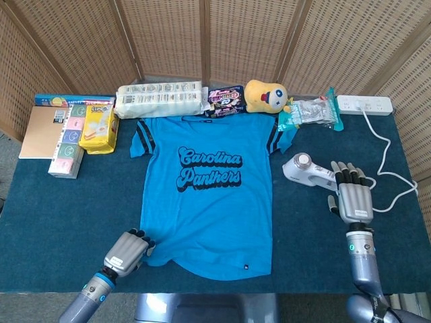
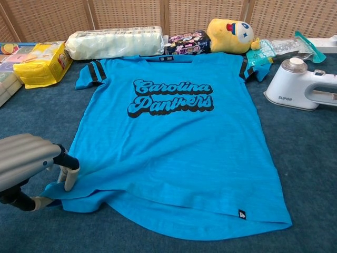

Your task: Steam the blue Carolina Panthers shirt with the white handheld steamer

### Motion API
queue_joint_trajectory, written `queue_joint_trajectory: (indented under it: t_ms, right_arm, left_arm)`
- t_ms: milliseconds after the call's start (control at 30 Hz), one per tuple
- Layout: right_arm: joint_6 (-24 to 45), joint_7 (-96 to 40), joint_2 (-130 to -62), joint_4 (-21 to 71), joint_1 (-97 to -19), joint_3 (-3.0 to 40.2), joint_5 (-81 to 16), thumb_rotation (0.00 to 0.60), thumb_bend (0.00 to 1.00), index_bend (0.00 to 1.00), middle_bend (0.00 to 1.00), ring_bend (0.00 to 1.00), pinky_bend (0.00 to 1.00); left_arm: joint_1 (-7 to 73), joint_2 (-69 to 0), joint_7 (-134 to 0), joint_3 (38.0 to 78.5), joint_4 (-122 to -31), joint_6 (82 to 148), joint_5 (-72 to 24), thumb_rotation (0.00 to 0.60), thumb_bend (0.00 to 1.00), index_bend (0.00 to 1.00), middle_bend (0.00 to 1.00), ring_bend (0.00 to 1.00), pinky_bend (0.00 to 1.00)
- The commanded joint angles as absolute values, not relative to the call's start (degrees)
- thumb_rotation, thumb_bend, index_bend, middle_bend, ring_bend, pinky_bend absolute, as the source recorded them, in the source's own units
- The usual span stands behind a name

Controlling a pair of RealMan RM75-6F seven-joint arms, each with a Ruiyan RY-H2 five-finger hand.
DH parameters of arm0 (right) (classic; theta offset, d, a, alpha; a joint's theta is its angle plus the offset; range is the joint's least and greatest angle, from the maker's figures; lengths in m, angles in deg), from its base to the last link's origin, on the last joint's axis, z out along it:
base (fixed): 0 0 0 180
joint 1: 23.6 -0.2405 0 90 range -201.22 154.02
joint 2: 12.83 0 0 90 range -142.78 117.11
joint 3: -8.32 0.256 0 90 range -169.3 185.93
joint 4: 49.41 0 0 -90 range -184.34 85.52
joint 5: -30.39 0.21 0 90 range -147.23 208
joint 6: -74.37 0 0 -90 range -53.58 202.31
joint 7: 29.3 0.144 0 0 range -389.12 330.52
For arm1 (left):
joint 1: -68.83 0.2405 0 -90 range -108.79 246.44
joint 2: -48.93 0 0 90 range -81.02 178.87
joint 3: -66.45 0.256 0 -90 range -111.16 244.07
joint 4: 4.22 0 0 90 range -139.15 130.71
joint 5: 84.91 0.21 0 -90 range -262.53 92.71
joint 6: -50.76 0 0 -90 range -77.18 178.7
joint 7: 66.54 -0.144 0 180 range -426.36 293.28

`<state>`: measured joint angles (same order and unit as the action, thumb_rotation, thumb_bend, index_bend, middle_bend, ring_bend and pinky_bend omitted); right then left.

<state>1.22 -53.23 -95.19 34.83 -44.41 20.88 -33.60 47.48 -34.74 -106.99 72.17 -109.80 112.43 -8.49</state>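
The blue Carolina Panthers shirt [image 1: 205, 195] lies flat, print up, in the middle of the table [image 1: 54, 215]; the chest view shows the shirt [image 2: 174, 142] with its near-left hem drawn out and wrinkled. My left hand [image 1: 128, 250] pinches that hem corner near the front edge, and in the chest view my left hand [image 2: 29, 161] has the cloth between thumb and fingertip. The white handheld steamer [image 1: 306, 169] lies on its side right of the shirt, and the chest view shows the steamer [image 2: 300, 87] untouched. My right hand [image 1: 352, 195] hovers open just right of it, fingers spread.
Along the back stand a tissue pack [image 1: 159, 99], snack bags [image 1: 225, 99], a yellow plush [image 1: 266, 95] and a plastic bag [image 1: 311, 111]. A power strip [image 1: 364, 104] with a white cable [image 1: 387, 168] lies at the back right. Yellow packet [image 1: 98, 128] and tissue packs sit at the left.
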Motion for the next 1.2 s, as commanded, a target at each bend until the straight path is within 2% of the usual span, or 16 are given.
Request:
queue_joint_trajectory:
  t_ms: [33, 167, 267, 467, 600, 733, 833, 967, 1200]
  right_arm:
    - [0.74, -53.1, -94.31, 35.88, -43.87, 20.57, -33.78, 0.6, 0.45, 0.0, 0.1, 0.05, 0.06]
    - [0.31, -52.56, -93.6, 36.71, -43.34, 20.22, -34.06, 0.6, 0.45, 0.0, 0.11, 0.06, 0.06]
    - [-0.31, -51.4, -93.03, 37.18, -42.64, 19.86, -34.61, 0.6, 0.45, 0.0, 0.12, 0.07, 0.07]
    - [-2.21, -47.77, -90.23, 40.59, -40.32, 18.04, -37.82, 0.6, 0.45, 0.01, 0.14, 0.09, 0.09]
    - [-3.49, -45.74, -88.99, 41.66, -39.0, 17.01, -39.88, 0.6, 0.45, 0.05, 0.15, 0.11, 0.11]
    - [-4.68, -45.43, -88.61, 42.45, -38.01, 16.34, -40.9, 0.6, 0.44, 0.08, 0.17, 0.11, 0.11]
    - [-5.86, -45.1, -88.88, 42.28, -37.25, 15.6, -42.34, 0.6, 0.43, 0.12, 0.2, 0.13, 0.16]
    - [-7.14, -43.59, -89.21, 41.74, -35.93, 14.78, -43.57, 0.6, 0.43, 0.17, 0.24, 0.2, 0.22]
    - [-8.59, -42.24, -88.26, 42.3, -33.72, 13.73, -44.35, 0.6, 0.42, 0.23, 0.27, 0.22, 0.25]
  left_arm:
    - [46.77, -32.43, -110.36, 72.93, -113.08, 111.41, -11.25, 0.6, 0.32, 0.26, 0.44, 0.24, 0.3]
    - [46.31, -30.82, -115.17, 73.55, -116.7, 111.89, -14.87, 0.6, 0.27, 0.08, 0.33, 0.16, 0.24]
    - [46.88, -31.0, -115.71, 73.45, -117.71, 114.33, -13.96, 0.6, 0.25, 0.04, 0.29, 0.15, 0.23]
    - [51.27, -31.24, -106.05, 74.02, -113.72, 125.2, -0.04, 0.6, 0.24, 0.04, 0.27, 0.14, 0.23]
    - [54.39, -29.66, -100.58, 74.61, -111.72, 131.55, 4.77, 0.6, 0.24, 0.04, 0.27, 0.14, 0.23]
    - [57.31, -27.82, -97.57, 74.38, -110.5, 136.4, 5.69, 0.6, 0.24, 0.04, 0.27, 0.14, 0.23]
    - [59.94, -25.97, -95.12, 74.29, -109.45, 140.11, 5.54, 0.6, 0.24, 0.04, 0.27, 0.14, 0.23]
    - [63.58, -24.12, -89.9, 73.69, -105.68, 145.19, 5.07, 0.6, 0.24, 0.11, 0.27, 0.14, 0.24]
    - [68.58, -21.67, -83.07, 72.28, -101.15, 149.48, 1.14, 0.6, 0.24, 0.13, 0.27, 0.14, 0.26]
